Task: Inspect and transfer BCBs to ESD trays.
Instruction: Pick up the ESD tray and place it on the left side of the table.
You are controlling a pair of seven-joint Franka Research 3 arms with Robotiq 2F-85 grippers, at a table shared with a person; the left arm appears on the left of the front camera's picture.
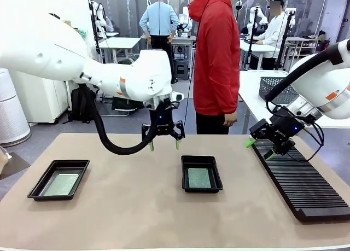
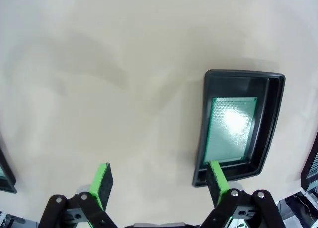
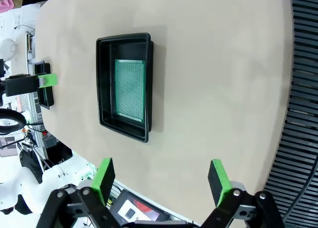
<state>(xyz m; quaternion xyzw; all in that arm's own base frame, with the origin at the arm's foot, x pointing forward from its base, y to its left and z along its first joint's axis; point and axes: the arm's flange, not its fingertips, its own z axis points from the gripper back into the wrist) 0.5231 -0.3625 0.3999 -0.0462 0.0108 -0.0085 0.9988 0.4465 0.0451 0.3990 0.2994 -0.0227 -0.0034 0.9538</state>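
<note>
Two black ESD trays lie on the beige table. The left tray [image 1: 59, 179] holds a green BCB [image 1: 61, 184]. The middle tray [image 1: 201, 174] [image 2: 241, 126] [image 3: 125, 84] holds another BCB [image 1: 199, 177] [image 2: 231, 128] [image 3: 129, 90]. My left gripper [image 1: 164, 146] [image 2: 160, 184] hangs open and empty above the table, a little behind and left of the middle tray. My right gripper [image 1: 259, 149] [image 3: 162, 178] is open and empty too, hovering at the far-left end of the ribbed rack.
A long black ribbed rack [image 1: 299, 179] [image 3: 299, 104] runs along the table's right side. A person in a red top [image 1: 217, 59] stands at the far edge, hands down. A grey mesh basket [image 1: 277, 89] sits on the white table behind.
</note>
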